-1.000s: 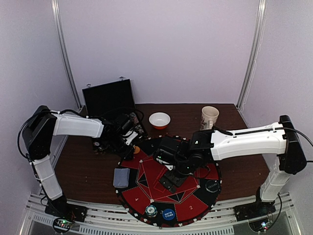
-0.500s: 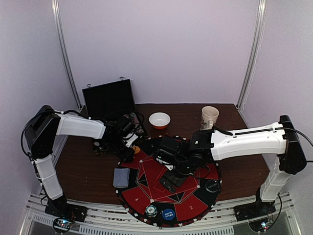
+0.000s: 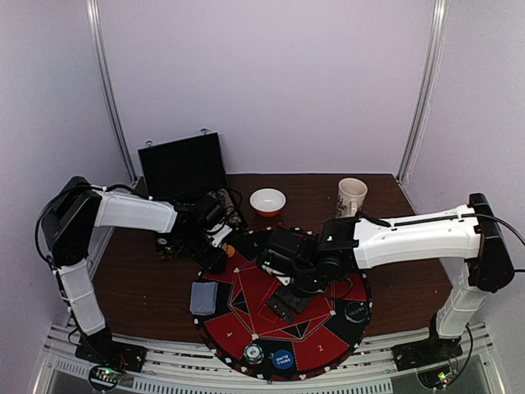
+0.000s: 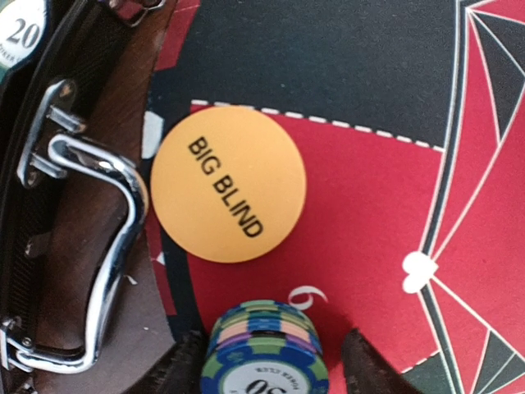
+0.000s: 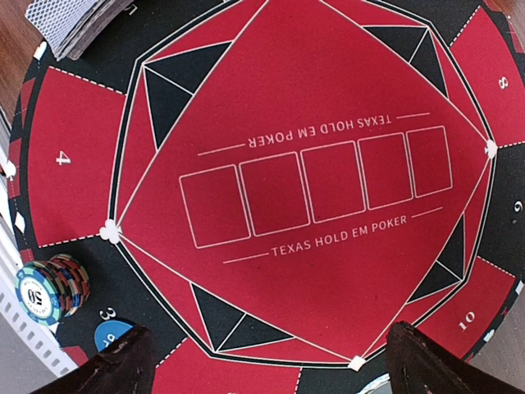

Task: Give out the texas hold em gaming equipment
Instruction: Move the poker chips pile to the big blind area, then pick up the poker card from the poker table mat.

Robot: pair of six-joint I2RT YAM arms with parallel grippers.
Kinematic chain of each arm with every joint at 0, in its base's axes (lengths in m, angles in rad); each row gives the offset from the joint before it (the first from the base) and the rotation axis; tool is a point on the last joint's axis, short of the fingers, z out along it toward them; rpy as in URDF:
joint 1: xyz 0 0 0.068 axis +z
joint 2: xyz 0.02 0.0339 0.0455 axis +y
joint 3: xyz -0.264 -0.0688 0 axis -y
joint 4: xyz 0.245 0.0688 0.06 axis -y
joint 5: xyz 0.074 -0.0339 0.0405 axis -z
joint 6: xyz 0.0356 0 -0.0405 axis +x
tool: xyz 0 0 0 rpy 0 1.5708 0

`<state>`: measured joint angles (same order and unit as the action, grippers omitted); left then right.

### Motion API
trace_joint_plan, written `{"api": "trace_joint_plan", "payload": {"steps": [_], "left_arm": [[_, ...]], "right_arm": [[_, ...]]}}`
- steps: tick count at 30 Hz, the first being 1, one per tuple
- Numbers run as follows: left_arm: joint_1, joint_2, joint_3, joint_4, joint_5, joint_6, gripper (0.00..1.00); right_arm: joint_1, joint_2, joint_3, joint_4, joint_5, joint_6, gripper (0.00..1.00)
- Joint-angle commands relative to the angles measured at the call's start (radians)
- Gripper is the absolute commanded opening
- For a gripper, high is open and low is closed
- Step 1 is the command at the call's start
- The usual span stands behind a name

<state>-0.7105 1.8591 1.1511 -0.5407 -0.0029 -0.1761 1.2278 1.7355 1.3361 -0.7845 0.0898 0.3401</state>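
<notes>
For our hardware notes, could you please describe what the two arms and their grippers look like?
The left arm and right arm have smooth white link shells, black joints and thin black cables at the shoulders. Their fingers are dark and blunt.

BIG BLIND in black letters on the orange disc, TEXAS HOLD EM POKER printed twice in white on the middle of the round mat, white numbers 4, 3, 10 and 8 on its outer fields, 50 on top of the chip stack, 20 on a chip in the corner of the left wrist view
</notes>
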Motion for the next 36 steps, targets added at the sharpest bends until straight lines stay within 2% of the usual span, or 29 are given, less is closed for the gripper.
{"api": "trace_joint_plan", "payload": {"steps": [1, 14, 19, 27, 36], "left_arm": [[-0.003, -0.031, 0.016, 0.015, 0.01, 0.007, 0.65], [-0.004, -0.21, 0.044, -0.032, -0.043, -0.054, 0.92], [-0.036, -0.321, 0.013, -0.073, -0.097, -0.134, 0.98], [-0.199, -0.459, -0.141, -0.195, -0.206, -0.382, 0.98], [-0.31, -0.56, -0.301, -0.101, -0.28, -0.696, 0.98]], "right_arm": [[-0.004, 0.0, 0.032, -0.033, 0.014, -0.01, 1.0], [-0.005, 0.002, 0.049, -0.037, 0.04, -0.014, 1.0], [-0.01, -0.016, 0.034, -0.021, 0.069, -0.013, 1.0], [-0.054, -0.052, -0.004, 0.026, 0.075, -0.014, 1.0], [-0.058, -0.034, -0.013, 0.033, 0.054, -0.025, 1.0]]}}
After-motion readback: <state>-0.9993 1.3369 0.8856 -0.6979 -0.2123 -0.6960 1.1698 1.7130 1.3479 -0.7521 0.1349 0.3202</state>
